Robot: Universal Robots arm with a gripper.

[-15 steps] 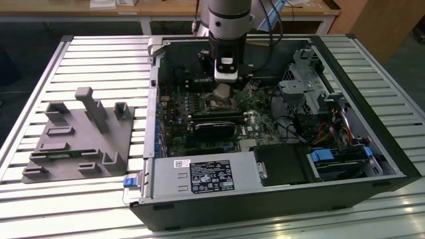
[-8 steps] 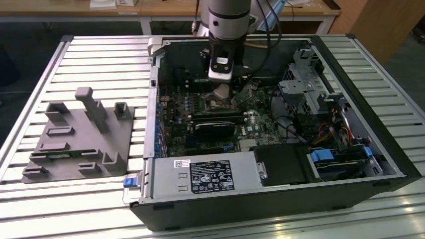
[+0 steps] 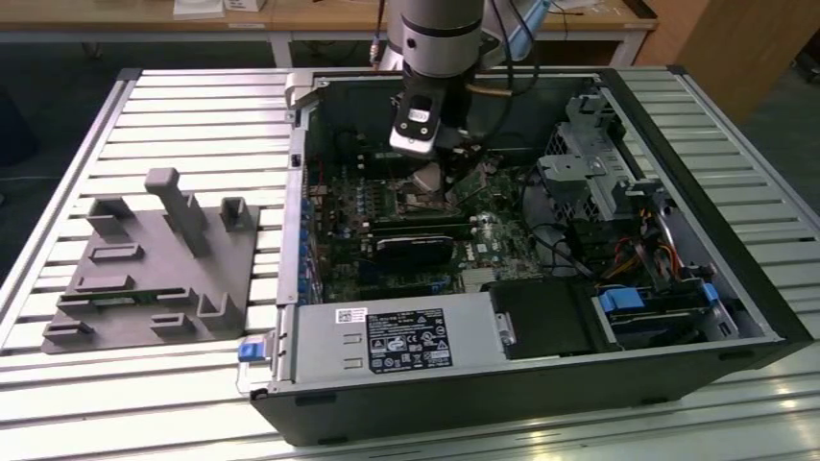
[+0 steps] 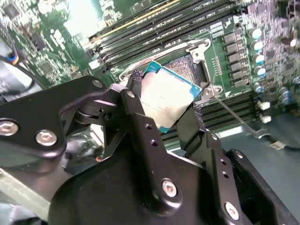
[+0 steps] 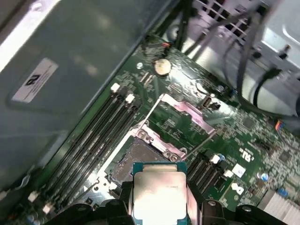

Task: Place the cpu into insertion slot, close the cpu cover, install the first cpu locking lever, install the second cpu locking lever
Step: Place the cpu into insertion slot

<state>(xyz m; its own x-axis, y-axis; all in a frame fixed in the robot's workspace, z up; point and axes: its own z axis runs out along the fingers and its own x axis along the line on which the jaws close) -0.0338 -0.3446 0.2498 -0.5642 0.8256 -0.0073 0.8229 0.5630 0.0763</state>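
1. Grey fixture block (image 3: 148, 264): at 9 o'clock of the open computer case (image 3: 513, 394) in the exterior view, unused.
2. Gripper (image 4: 164, 107): inside the case toward 12 o'clock, fingers pinching the cpu (image 4: 165, 96) by two opposite edges.
3. Cpu: just over the insertion slot (image 5: 136, 161), not seated.
4. Cpu cover (image 5: 194, 115): standing open.
5. Locking lever (image 4: 229, 110): unlatched.

Status, as judged: placement in hand. Cover and both levers are outstanding.

Slatted metal table (image 3: 192, 106), wooden desk (image 3: 321, 19) behind — dark floor (image 3: 52, 77), wooden cabinet (image 3: 743, 48)
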